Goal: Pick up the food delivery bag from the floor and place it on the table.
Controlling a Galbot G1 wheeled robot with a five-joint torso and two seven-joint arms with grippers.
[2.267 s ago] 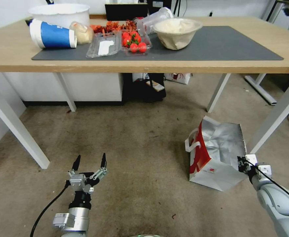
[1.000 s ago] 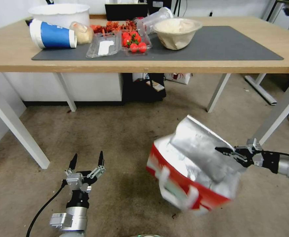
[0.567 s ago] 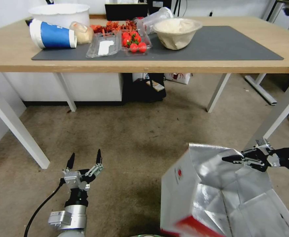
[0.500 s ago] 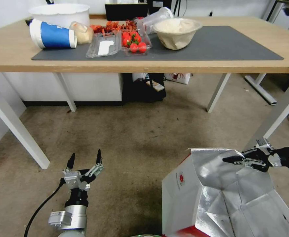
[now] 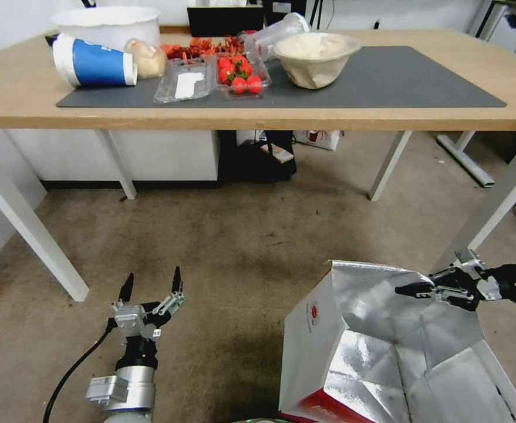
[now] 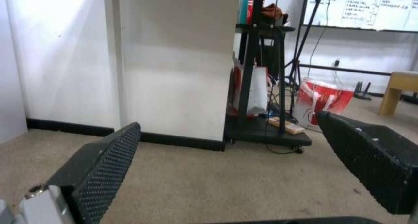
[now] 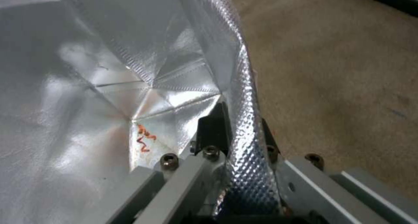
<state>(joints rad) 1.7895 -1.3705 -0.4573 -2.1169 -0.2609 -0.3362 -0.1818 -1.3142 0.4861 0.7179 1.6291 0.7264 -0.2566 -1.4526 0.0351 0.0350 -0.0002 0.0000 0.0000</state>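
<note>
Since 0.5 s ago, food delivery bag (image 5: 351, 346) tilted slightly; we hold foil rim w/ right gripper (image 5: 413, 289) clamped, left gripper (image 5: 152, 283) apart, idle — risk: thin rim slips/tears, bag drops.

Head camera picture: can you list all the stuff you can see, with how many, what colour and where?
food delivery bag: one, white and red with silver lining, lifted off the floor, rim pinched by the right claw
floor: beige-brown carpet with dark stains
table: one, light wood with white legs
mat: one, dark grey, on the table
blue cup: one, blue and white, lying on its side at the mat's left end
white tub: one, behind the cup
tomatoes: several, red, in a clear box on the mat
paper bowl: one, beige, mid-mat
left claw: open, low over the carpet
right claw: shut on the bag's foil rim
</note>
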